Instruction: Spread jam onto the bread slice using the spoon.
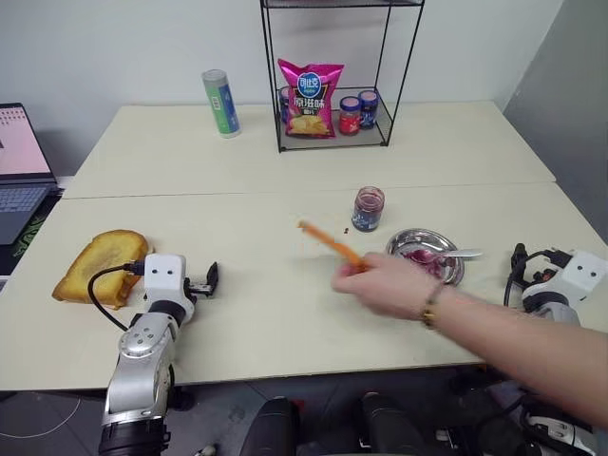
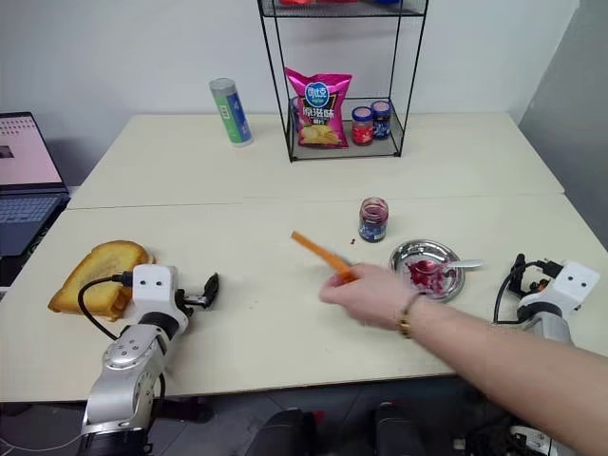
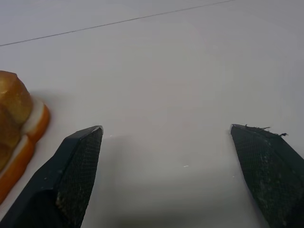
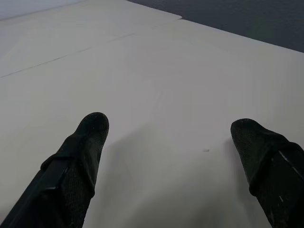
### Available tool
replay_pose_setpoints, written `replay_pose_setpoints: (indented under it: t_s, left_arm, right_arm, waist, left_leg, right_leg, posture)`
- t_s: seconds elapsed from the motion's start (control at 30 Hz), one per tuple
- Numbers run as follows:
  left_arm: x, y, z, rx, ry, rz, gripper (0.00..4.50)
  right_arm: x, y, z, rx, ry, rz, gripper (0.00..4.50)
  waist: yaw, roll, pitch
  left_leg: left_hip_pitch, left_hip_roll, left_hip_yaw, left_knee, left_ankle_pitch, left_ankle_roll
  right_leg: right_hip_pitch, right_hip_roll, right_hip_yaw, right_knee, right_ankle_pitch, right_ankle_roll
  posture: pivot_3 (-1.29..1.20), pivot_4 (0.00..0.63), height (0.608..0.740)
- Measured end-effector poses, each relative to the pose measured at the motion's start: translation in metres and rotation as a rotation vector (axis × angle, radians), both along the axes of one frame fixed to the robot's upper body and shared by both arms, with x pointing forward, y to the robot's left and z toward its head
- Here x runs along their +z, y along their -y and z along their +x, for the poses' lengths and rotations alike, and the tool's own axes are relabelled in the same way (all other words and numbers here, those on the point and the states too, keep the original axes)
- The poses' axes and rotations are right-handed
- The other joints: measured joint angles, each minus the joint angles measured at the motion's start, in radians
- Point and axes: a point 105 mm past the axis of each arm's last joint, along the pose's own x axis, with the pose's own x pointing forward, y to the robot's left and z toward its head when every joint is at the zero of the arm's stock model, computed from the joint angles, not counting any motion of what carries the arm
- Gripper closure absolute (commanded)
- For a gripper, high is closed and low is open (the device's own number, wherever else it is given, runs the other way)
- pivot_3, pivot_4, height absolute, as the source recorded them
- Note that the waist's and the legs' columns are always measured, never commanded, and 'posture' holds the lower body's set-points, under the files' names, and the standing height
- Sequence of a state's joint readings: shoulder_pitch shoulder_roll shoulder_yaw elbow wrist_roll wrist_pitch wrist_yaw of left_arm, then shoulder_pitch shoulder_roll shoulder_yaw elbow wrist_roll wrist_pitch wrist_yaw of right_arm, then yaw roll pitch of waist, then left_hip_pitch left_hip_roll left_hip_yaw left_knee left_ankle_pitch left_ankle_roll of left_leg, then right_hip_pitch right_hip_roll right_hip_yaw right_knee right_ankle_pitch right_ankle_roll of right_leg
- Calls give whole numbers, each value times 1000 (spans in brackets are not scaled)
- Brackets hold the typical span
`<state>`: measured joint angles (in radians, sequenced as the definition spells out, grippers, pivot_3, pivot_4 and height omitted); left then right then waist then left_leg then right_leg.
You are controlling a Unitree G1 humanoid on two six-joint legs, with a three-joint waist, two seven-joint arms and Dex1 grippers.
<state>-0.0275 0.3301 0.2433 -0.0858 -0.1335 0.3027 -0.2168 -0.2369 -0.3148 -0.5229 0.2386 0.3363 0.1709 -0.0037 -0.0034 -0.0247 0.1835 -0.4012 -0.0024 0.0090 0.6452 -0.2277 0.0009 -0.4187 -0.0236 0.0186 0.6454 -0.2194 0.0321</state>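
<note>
Nearest item: left gripper [image 1: 211, 278], two black fingers spread wide and empty, low over the pale cream counter [image 1: 285, 313], just beside the thick golden-orange bread slice with brown crust [image 1: 100, 266] at the counter's left end. Right gripper [image 4: 166, 156], likewise wide open and holding nothing, at the counter's right edge near the round shallow steel dish [image 1: 426, 255]. Slim silver metal spoon [image 1: 454, 254] rests in that dish, handle toward the right gripper, bowl among glossy dark red-purple jam [image 1: 423, 258]. Small open glass jar of dark jam [image 1: 368, 208] stands just behind the dish. Person's hand [image 1: 389, 285] reaches over mid-counter holding a thin orange stick [image 1: 330, 244], near the dish. Risks, judged: reaching for the spoon now could strike the hand; a thin handle lying low on the rim may slip from the fingers or tip the dish; bread and jam lie well apart, so a loaded spoon could drip in transit.
</note>
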Motion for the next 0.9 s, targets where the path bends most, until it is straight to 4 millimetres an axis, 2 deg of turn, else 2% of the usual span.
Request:
replay_pose_setpoints:
  t_s: [0.37, 0.47, 0.5, 0.53, 0.57, 0.63, 0.67, 0.73, 0.77, 0.83, 0.87, 0.9]
  left_arm:
    - [2, 8, 2, -40, 9, -7, 0]
    - [3, 9, 2, -46, 10, -9, 0]
    - [5, 10, 2, -51, 16, -10, 0]
    - [11, 13, 2, -63, 35, -13, 0]
    - [13, 14, 2, -67, 41, -15, 0]
    - [20, 14, 1, -52, 67, -23, 0]
    - [25, 15, -1, -32, 87, -46, 0]
    - [34, 18, -4, 8, 120, -115, 0]
    - [40, 16, -8, 52, 144, -161, 0]
    - [47, 15, -11, 89, 169, -198, 0]
    - [53, 8, -18, 181, 197, -254, 0]
    - [55, 5, -22, 225, 207, -278, 0]
  right_arm:
    - [18, 16, 4, -20, 25, -46, 24]
    - [37, 16, 10, 15, 60, -82, 24]
    - [50, 13, 13, 38, 89, -102, 24]
    - [73, 7, 20, 78, 145, -127, 24]
    - [81, 4, 22, 99, 164, -140, 24]
    - [124, -28, 35, 281, 266, -165, 24]
    - [151, -55, 39, 417, 329, -189, 24]
    - [189, -103, 39, 651, 421, -214, 24]
    - [198, -126, 37, 771, 432, -216, 24]
    - [203, -152, 33, 904, 433, -207, 24]
    - [200, -176, 29, 1046, 400, -190, 24]
    - [196, -190, 26, 1124, 376, -181, 24]
  waist:
    - [-1, 0, 0]
    - [-2, 0, 0]
    - [-2, 0, 0]
    - [-4, 0, 0]
    - [-4, 0, 0]
    - [-13, 1, 0]
    - [-19, 1, 0]
    - [-22, -1, 0]
    - [-23, -1, 0]
    - [-20, -2, 0]
    - [-20, -2, 0]
    - [-18, -2, 0]
  left_leg:
    - [0, 0, 0, 0, 0, 0]
    - [0, 0, 1, 0, 0, 0]
    - [-1, 0, 1, 0, 0, 0]
    - [0, 0, 1, 0, 0, 0]
    - [-1, 0, 1, 0, 0, 0]
    - [0, 1, 1, 0, 0, 0]
    - [0, 1, 0, 0, 0, 0]
    - [-1, 3, -4, 0, 0, 0]
    - [-2, 4, -4, 0, 0, 0]
    - [-2, 4, -6, 0, 0, 0]
    - [-3, 4, -6, 0, 0, 0]
    - [-3, 4, -7, 0, 0, 0]
  right_leg:
    - [0, 0, 0, 0, 0, 0]
    - [-1, 0, 1, 0, 0, 0]
    - [-1, 0, 1, 0, 0, 0]
    - [-1, 0, 1, 0, 0, 1]
    - [-1, 0, 1, 0, 0, 1]
    - [-1, 1, 1, 0, 0, 1]
    - [-1, 1, 0, 0, 0, 1]
    - [0, 1, -1, -1, 0, 0]
    - [0, 0, -1, -1, 0, 0]
    - [0, 0, -2, -1, 0, 0]
    - [0, 0, -2, -1, 0, 0]
    - [0, 0, -2, -1, 0, 0]
  posture:
    - [0, 150, 740]
    - [0, 150, 740]
    - [0, 150, 740]
    - [0, 150, 740]
    - [0, 150, 740]
    - [0, 150, 740]
    - [0, 150, 740]
    - [0, 150, 740]
    - [0, 150, 740]
    - [0, 150, 740]
    - [0, 150, 740]
    - [0, 150, 740]
